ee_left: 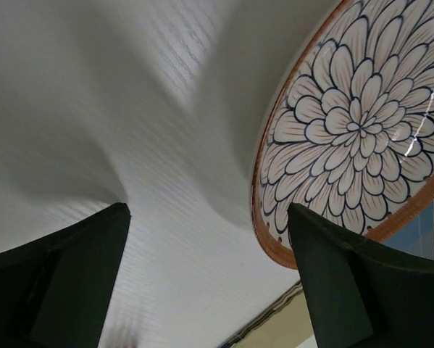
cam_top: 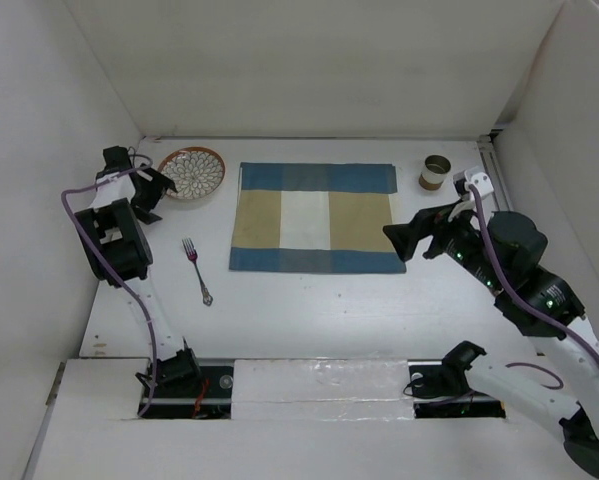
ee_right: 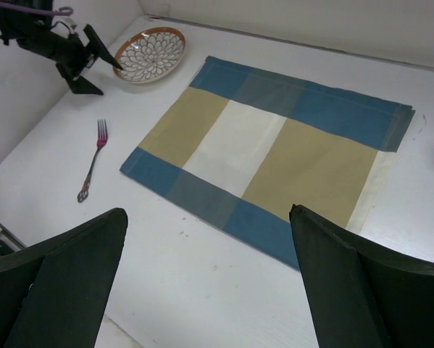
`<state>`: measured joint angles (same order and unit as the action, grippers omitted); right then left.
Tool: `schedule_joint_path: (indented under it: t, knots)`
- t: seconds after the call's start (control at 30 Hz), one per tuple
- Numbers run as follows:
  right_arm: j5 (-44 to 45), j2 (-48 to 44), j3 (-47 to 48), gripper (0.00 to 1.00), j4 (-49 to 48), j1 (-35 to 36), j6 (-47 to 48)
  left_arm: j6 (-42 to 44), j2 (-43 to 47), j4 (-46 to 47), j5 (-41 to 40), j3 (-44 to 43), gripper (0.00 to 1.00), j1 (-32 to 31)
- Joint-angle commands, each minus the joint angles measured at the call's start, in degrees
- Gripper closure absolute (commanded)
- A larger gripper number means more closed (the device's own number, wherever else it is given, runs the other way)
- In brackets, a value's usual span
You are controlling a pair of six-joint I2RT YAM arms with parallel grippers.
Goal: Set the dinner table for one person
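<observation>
The dinner table is a white tabletop walled by white panels. On it lie a blue-and-tan checked placemat, a flower-patterned plate with an orange rim at the back left, and a fork left of the mat. My left gripper is open and empty, just left of the plate. In the left wrist view the plate lies beyond the right finger. My right gripper is open and empty above the mat's near right corner; its wrist view shows the mat.
A small brown cup stands at the back right, beyond the mat's corner. The right wrist view also shows the plate, the fork and the left gripper. White walls close in left, right and behind.
</observation>
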<state>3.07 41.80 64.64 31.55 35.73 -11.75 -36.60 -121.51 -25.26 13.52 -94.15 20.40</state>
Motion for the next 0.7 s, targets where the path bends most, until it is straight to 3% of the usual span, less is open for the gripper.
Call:
schedule_joint_path:
  t: [0.0, 0.1, 0.3, 0.4, 0.43, 0.57, 0.67]
  knots:
    - [-2.36, -0.84, -0.31, 0.0, -3.86, 0.4, 0.76, -0.05, -1.17, 0.65, 1.86, -0.16, 0.19, -0.71]
    - [-2.37, -1.37, -1.54, 0.0, -4.57, 0.4, 0.76, -0.67, -3.98, -0.06, 0.46, -2.7, 0.27, -1.24]
    - [-2.9, -1.9, -2.06, 0.0, -5.8, 0.4, 0.23, -1.89, -8.99, -0.76, 0.54, -4.99, 0.74, -3.79]
    - [-2.9, -1.9, -2.06, 0.0, -5.8, 0.4, 0.23, -2.42, -10.4, -1.73, 0.54, -7.01, 0.86, -3.79]
    - [-2.9, -1.9, -2.06, 0.0, -5.8, 0.4, 0.23, -2.42, -10.41, -1.73, 0.54, -7.54, 0.97, -3.79]
    - [-2.9, -1.9, -2.59, 0.0, -6.33, 0.4, -0.29, -2.42, -10.42, -1.47, 3.17, -9.21, 1.0, -3.79]
    - [-3.42, -1.9, -3.12, 0.0, -6.85, 0.4, -0.82, -2.42, -6.04, 4.58, 9.32, -6.67, 1.0, -3.79]
